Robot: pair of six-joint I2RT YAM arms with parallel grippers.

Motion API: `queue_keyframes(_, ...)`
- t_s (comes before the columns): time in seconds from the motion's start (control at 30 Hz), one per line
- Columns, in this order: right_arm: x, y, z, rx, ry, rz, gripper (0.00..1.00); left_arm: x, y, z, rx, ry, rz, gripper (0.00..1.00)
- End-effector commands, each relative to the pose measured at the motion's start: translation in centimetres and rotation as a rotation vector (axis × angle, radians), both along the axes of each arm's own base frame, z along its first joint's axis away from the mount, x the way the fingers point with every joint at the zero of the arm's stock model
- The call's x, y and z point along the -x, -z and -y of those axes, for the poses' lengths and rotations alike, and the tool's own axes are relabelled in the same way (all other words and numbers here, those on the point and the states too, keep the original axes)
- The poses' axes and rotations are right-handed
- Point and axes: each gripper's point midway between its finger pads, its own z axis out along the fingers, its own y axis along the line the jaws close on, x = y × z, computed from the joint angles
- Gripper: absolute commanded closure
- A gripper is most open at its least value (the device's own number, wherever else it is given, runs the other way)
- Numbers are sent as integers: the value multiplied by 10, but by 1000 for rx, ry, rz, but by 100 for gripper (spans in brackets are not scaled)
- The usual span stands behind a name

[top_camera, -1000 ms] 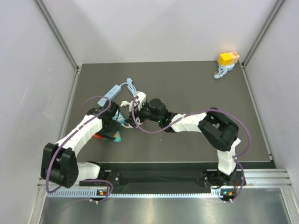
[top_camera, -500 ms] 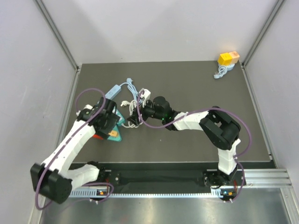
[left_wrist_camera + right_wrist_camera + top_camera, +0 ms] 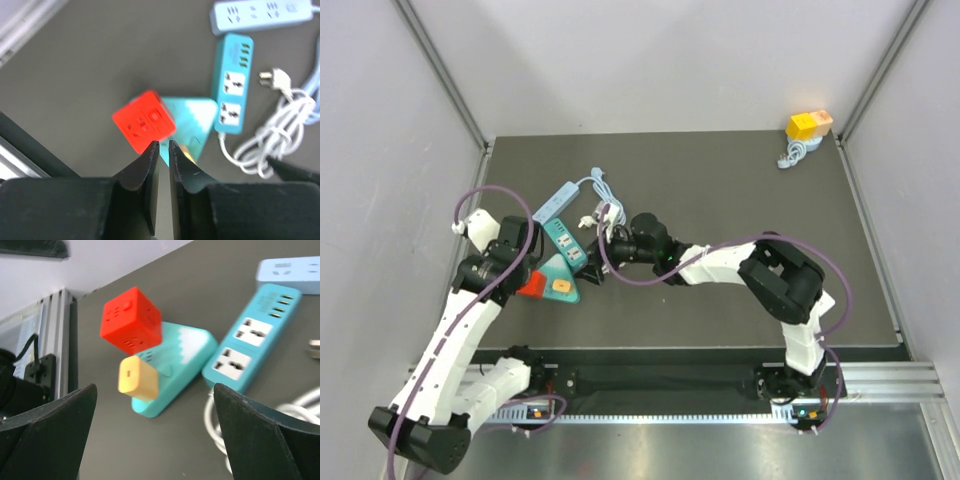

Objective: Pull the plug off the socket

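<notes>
Yellow plug [image 3: 138, 378] in teal socket [image 3: 185, 357], ahead between wide-open empty right jaws; left jaws near-shut, empty.

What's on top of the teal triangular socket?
A yellow plug stands on the socket, on its top face; its pins are hidden. A red cube also sits on top, covering one corner.
</notes>
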Motion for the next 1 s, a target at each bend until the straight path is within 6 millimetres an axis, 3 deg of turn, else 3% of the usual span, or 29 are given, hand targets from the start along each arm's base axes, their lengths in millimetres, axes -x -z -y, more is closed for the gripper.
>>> queue_keyframes(0.0, 16, -11, -23, 12, -65, 107, 0, -18, -10, -20, -104, -4, -6, 82)
queue_keyframes(0.17, 30, 3, -43, 106, -73, 178, 0, -27, 24, -29, 10, 5, -54, 100)
queue_keyframes(0.5, 41, 16, -63, 190, -92, 269, 0, -43, 53, -21, 88, 73, -73, 100)
queue_keyframes(0.7, 37, 21, -68, 223, -77, 292, 3, -28, 72, -22, 100, 35, -141, 100)
queue_keyframes(0.97, 46, 29, -76, 254, -103, 313, 6, -14, 93, -23, 122, -24, -228, 100)
